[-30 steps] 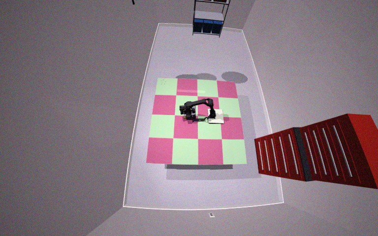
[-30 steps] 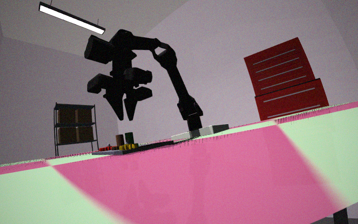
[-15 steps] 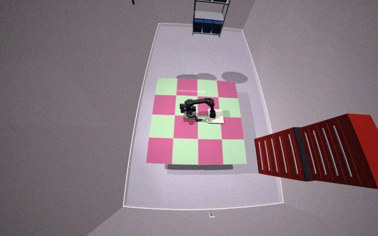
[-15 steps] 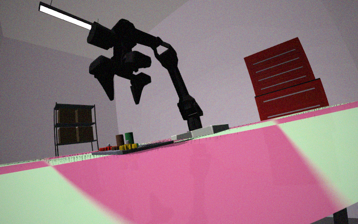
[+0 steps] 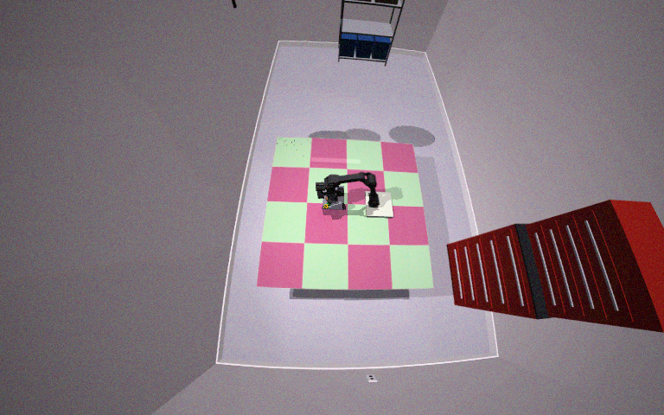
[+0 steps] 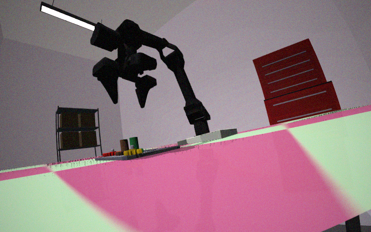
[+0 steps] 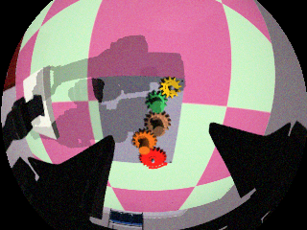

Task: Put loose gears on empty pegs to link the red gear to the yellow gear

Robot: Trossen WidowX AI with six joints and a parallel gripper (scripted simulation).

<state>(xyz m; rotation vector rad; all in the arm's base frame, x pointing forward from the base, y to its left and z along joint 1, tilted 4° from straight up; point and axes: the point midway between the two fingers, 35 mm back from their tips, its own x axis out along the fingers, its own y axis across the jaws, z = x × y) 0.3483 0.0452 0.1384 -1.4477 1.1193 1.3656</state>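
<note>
In the top view, the arm [image 5: 349,176] partly covers the grey board [image 5: 337,207]; the gear teeth are too small to resolve. In the exterior view, the orange gear cannot be made out. The wrist view's lower edge crops the gripper [image 7: 163,134].

Ref = grey board [image 5: 334,209] [image 6: 128,158] [image 7: 129,150]: smooth, matt. Gears on it, red [image 6: 107,154] [image 7: 153,156] and yellow [image 6: 133,152] [image 7: 170,87] included: matt, plastic-looking. Gripper [image 6: 129,106] [image 7: 163,134] above board: dark, matt, smooth-faced. Base plate [image 5: 386,210] [image 6: 202,137] [image 7: 47,103] beside board: pale, matt. Tabletop [image 5: 325,264] [image 6: 191,185] [image 7: 206,62] under board: smooth, faint sheen.
</note>
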